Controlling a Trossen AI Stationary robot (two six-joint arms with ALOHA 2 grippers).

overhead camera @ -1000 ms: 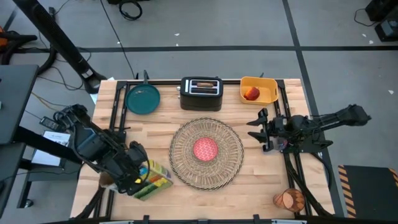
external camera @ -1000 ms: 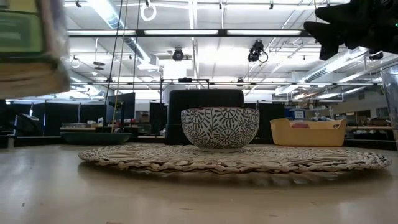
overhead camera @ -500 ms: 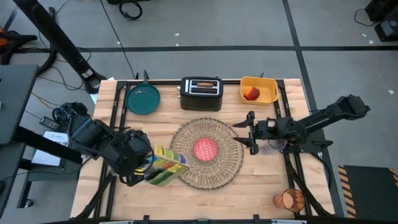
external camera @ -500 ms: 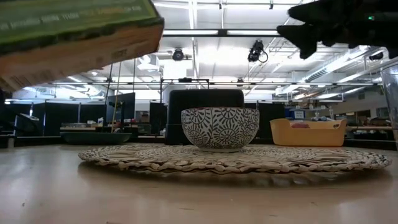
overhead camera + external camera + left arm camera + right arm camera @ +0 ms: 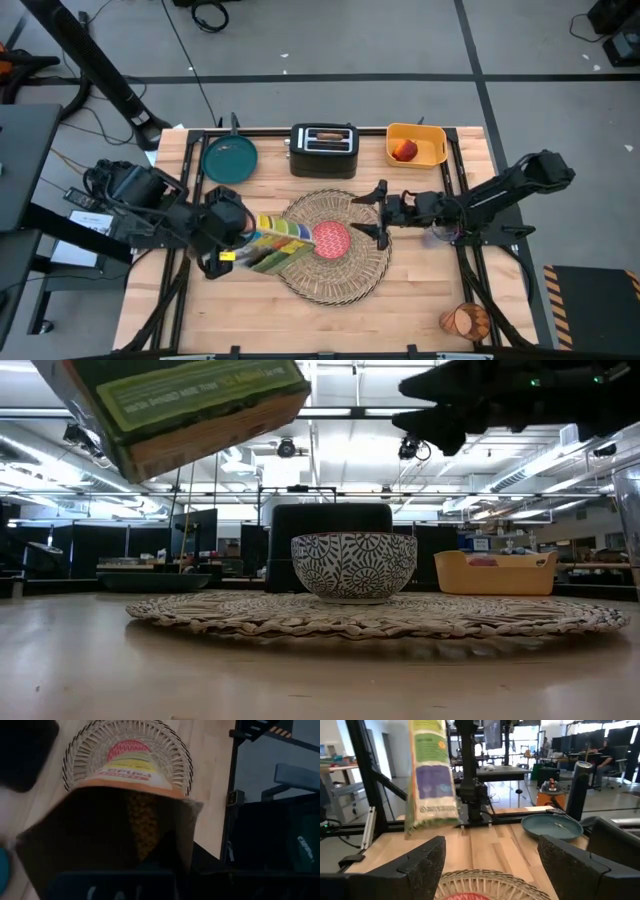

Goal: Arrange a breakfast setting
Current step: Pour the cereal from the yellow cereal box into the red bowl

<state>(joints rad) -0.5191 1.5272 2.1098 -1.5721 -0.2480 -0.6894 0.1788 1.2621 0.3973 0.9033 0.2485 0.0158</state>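
Jaws on the left gripper (image 5: pixel 238 243) were clamped on a colourful cereal box (image 5: pixel 275 242), held tilted in the air over the nine o'clock edge of the round woven straw placemat (image 5: pixel 362 262). Across from it, the right gripper (image 5: pixel 378 212) hung over the mat's three o'clock rim with its jaws spread and nothing between them. At the mat's centre sat the small cereal bowl (image 5: pixel 353 564), patterned outside and red within. Beyond the mat, at eleven o'clock on the tabletop (image 5: pixel 420 300), the dark teal plate (image 5: pixel 229 160) lay flat. At twelve o'clock stood the black toaster (image 5: pixel 324 151), and at one o'clock the yellow bin (image 5: pixel 430 146) held the red fruit (image 5: pixel 404 150). Well apart, near the five o'clock corner, stood the orange tumbler (image 5: pixel 464 322).
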